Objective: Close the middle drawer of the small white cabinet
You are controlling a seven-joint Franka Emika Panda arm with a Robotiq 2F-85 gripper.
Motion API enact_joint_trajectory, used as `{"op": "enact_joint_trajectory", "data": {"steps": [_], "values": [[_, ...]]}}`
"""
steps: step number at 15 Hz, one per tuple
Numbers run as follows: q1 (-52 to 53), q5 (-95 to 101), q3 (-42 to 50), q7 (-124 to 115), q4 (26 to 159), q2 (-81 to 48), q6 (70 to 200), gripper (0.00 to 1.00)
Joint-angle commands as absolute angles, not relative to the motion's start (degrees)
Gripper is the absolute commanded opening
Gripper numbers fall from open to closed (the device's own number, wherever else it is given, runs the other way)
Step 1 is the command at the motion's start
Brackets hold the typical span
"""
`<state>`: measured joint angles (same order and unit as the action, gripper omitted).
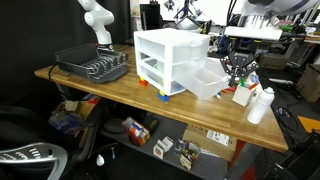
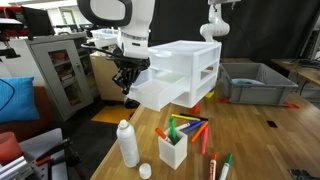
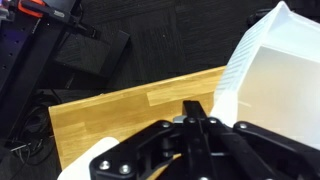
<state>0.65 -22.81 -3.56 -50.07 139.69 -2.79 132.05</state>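
The small white cabinet (image 1: 160, 52) (image 2: 195, 62) stands on the wooden table. Its middle drawer (image 1: 207, 82) (image 2: 160, 93), a translucent-white tray, is pulled far out toward the table's edge. My gripper (image 1: 238, 74) (image 2: 127, 82) hangs just beyond the drawer's front, close to it. I cannot tell whether it touches. In the wrist view the black fingers (image 3: 196, 108) are pressed together with nothing between them, over the table next to the drawer's corner (image 3: 275, 70).
A dark dish rack (image 1: 93, 66) (image 2: 255, 82) sits past the cabinet. A white bottle, a cup of markers (image 2: 172, 150) and loose markers (image 2: 192, 128) lie near the gripper. The table edge (image 3: 60, 150) is close.
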Motion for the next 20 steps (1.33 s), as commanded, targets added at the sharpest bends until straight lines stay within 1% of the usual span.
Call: {"op": "enact_joint_trajectory", "data": {"steps": [1,5,13,20], "values": [[1.24,-21.11,-2.66,-50.53,135.79,-5.71,128.44,0.00],[1.37,-21.53,-2.57,-50.10,134.39,-5.89,127.64,0.00],[2.02,-21.79,-2.92,-48.59,132.60,-4.32,130.11,0.00],[2.95,-21.97,-3.25,-46.74,128.37,-6.62,131.40,0.00]]}}
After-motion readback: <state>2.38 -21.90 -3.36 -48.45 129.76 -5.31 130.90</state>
